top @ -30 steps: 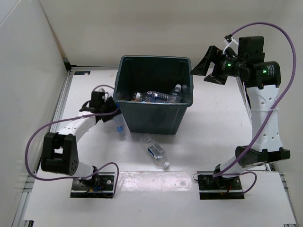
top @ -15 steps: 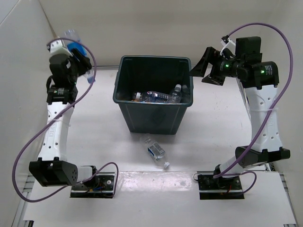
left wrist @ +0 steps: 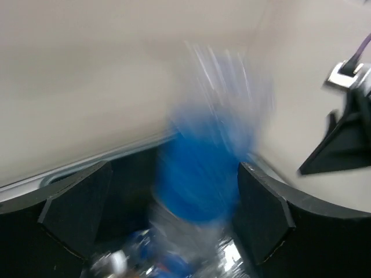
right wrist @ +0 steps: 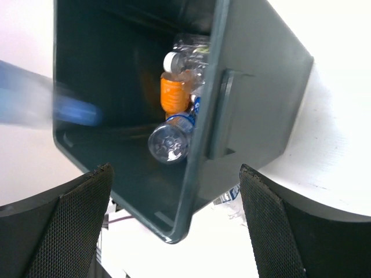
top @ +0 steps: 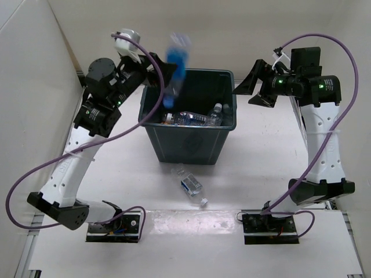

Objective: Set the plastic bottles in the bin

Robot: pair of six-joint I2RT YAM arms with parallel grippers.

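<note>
Two arms reach over a white desk point(top: 261, 150), and the dark bin point(top: 186, 142) stands upright at its middle, between them. The overhead view shows several bottles point(top: 194, 119) lying in the bin toward its near wall. A loose bottle point(top: 191, 185) with a blue label lies on the desk just near of the bin. Only the right wrist view, looking into the bin from the right, shows an orange-labelled bottle point(right wrist: 174, 92) among the clear ones.

A blurred bottle point(top: 176, 66) hangs above the bin's far-left rim. The left claw point(left wrist: 174, 185) is spread wide. In its wrist view that bottle is a blue smear between the fingers, and the blur hides any contact. The right claw point(right wrist: 175, 169) is also spread wide and holds nothing, off the bin's far-right corner.
</note>
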